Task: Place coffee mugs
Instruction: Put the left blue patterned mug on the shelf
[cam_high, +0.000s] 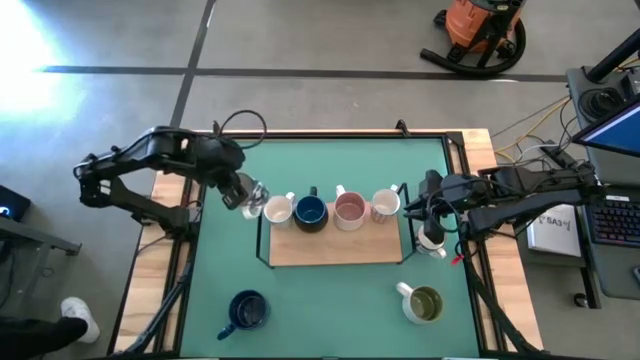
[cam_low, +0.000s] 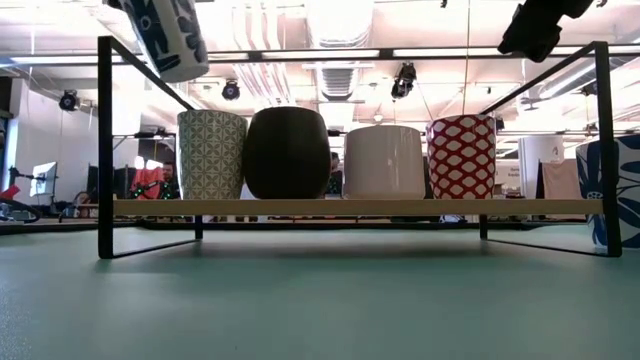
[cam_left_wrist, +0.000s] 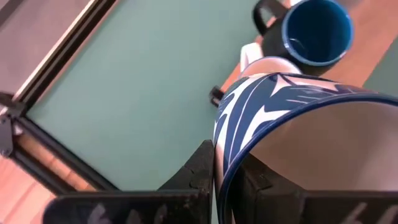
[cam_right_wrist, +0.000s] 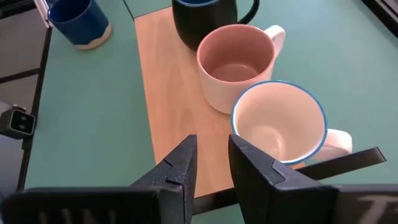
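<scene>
i have the left pincer (cam_high: 250, 194) clamped on the rim of a white ceramic mug with a navy leaf pattern (cam_left_wrist: 292, 118), held tilted in the air at the left end of the black-framed wooden rack (cam_high: 330, 248). just past it on the rack stands a white mug with a fine green lattice pattern (cam_low: 211, 154), then a dark navy round-bellied mug with a blue inside (cam_high: 310, 211), a pink ceramic mug (cam_high: 349, 210) and a white mug with a red scale pattern and a blue rim (cam_high: 385, 205), all in one row, upright, close together.

my right pincer (cam_right_wrist: 208, 163) hovers over the right end of the rack, just beside the red-patterned mug, its fingers a little apart and gripping nothing. below that arm, off the rack's right end, another white-and-navy mug (cam_high: 432, 240) stands on the green surface (cam_high: 330, 300).

nearer the front edge of the surface, well apart from both pincers, sit a blue glazed mug (cam_high: 246, 311) and a white mug with an olive-green inside (cam_high: 424, 303).
</scene>
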